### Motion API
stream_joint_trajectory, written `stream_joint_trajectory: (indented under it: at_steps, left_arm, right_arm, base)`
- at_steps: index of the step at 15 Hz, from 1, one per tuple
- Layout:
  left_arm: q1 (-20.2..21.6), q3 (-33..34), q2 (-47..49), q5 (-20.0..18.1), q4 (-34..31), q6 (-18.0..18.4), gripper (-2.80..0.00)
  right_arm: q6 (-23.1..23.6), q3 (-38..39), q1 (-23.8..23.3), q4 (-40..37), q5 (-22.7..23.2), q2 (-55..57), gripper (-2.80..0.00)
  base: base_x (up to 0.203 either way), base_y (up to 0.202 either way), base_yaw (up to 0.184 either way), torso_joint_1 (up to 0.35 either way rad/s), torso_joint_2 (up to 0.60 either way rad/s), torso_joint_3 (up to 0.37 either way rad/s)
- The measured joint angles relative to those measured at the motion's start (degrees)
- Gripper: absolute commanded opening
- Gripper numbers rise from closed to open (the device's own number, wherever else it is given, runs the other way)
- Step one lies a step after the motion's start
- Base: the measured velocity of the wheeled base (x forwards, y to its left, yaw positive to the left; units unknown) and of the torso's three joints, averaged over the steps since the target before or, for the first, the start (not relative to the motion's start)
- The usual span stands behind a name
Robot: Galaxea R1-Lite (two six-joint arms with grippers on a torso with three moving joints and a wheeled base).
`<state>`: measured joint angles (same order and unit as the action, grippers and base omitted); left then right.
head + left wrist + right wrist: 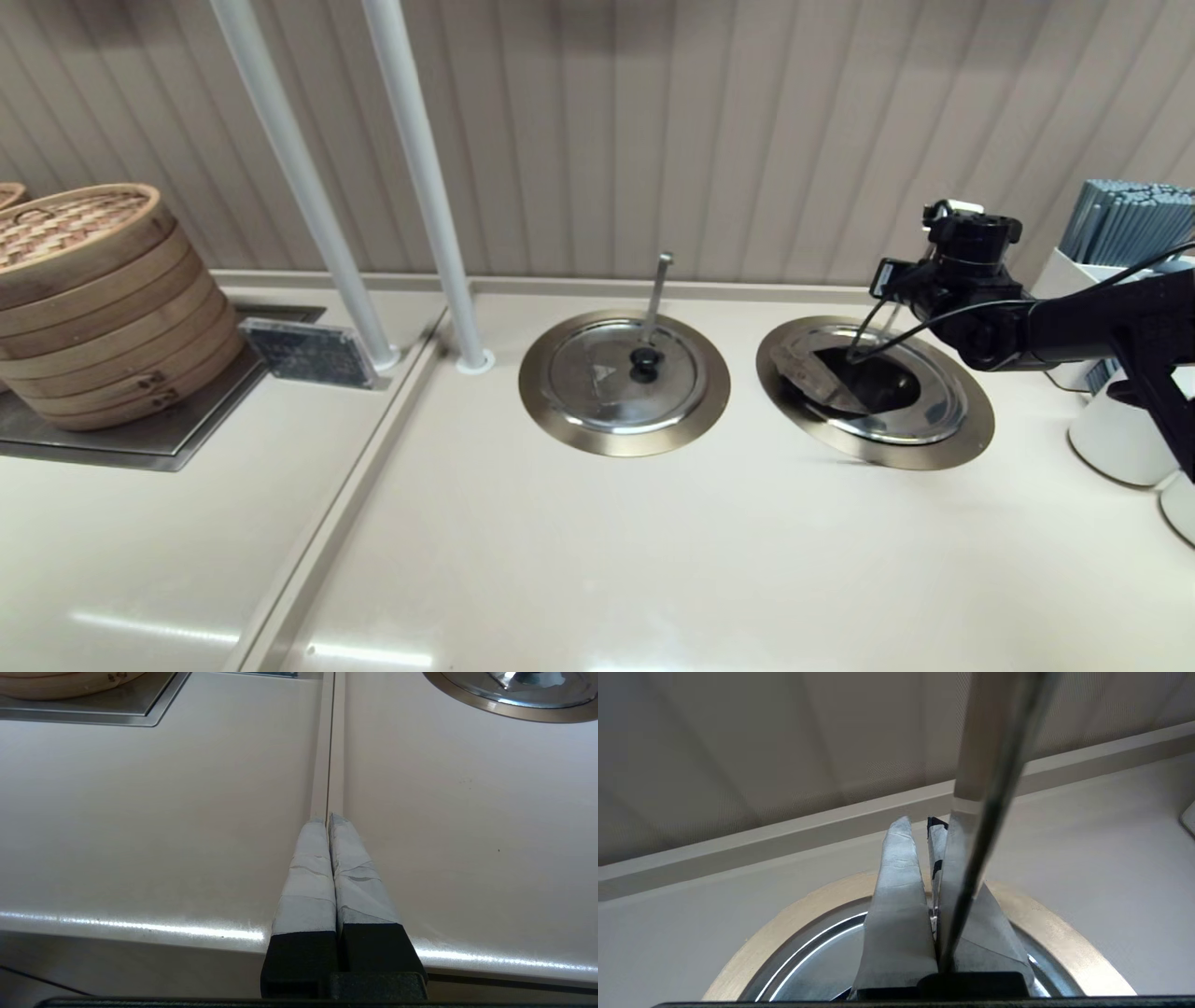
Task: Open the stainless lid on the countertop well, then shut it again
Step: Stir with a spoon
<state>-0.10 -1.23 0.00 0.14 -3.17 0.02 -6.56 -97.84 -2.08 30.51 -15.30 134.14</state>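
The countertop well (976, 439) with its bronze rim lies at the right. On it sits the stainless lid (934, 415), with its wedge panel (810, 369) folded back to the left and the dark cavity (873, 383) exposed. My right gripper (907, 280) hovers over the lid's back edge, pointing at the wall. In the right wrist view, the right gripper (917, 823) has its fingers nearly together above the lid (817, 961). A steel rod (994, 788) rises from between their bases, across one finger. The left gripper (328, 819) is shut over the counter seam.
The twin well (624, 439) at centre has a closed lid with a black knob (644, 359) and a ladle handle (658, 285). Bamboo steamers (93, 299) stand far left, two white poles (420, 177) behind, white holders (1116, 439) with grey sticks (1130, 224) far right.
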Motion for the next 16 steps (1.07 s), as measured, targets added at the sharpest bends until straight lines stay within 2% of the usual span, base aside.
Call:
stream_joint_trajectory:
  at_steps: [3, 5, 7, 9, 12, 14, 16]
  left_arm:
    - [0.0, 0.0, 0.0, 0.0, 0.0, 0.0, -2.80]
    - [0.0, 0.0, 0.0, 0.0, 0.0, 0.0, -2.80]
    - [0.0, 0.0, 0.0, 0.0, 0.0, 0.0, -2.80]
    - [0.0, 0.0, 0.0, 0.0, 0.0, 0.0, -2.80]
    - [0.0, 0.0, 0.0, 0.0, 0.0, 0.0, -2.80]
    - [0.0, 0.0, 0.0, 0.0, 0.0, 0.0, -2.80]
    - [0.0, 0.0, 0.0, 0.0, 0.0, 0.0, -2.80]
  right_arm:
    - [-0.7, 3.1, 0.3, -1.9, 4.5, -2.4, -2.80]
    - [0.6, 4.2, -0.6, -5.1, 5.8, -3.6, -2.80]
    - [5.4, 4.4, -1.8, -5.1, 5.0, -3.4, -2.80]
    - [7.5, 2.6, -2.3, -4.3, 1.2, -1.8, -2.80]
    - [5.9, -2.3, -1.9, -0.9, -3.5, 1.3, -2.80]
    - [2.0, -2.7, -1.0, -1.6, -2.3, 1.6, -2.80]
    - [-1.2, -0.6, -0.3, -4.2, 1.6, 0.1, -2.80]
  base:
    - [0.000, 0.000, 0.000, 0.000, 0.00, 0.000]
    - [0.000, 0.000, 0.000, 0.000, 0.00, 0.000]
    - [0.000, 0.000, 0.000, 0.000, 0.00, 0.000]
    - [0.000, 0.000, 0.000, 0.000, 0.00, 0.000]
    - [0.000, 0.000, 0.000, 0.000, 0.00, 0.000]
    - [0.000, 0.000, 0.000, 0.000, 0.00, 0.000]
    - [0.000, 0.000, 0.000, 0.000, 0.00, 0.000]
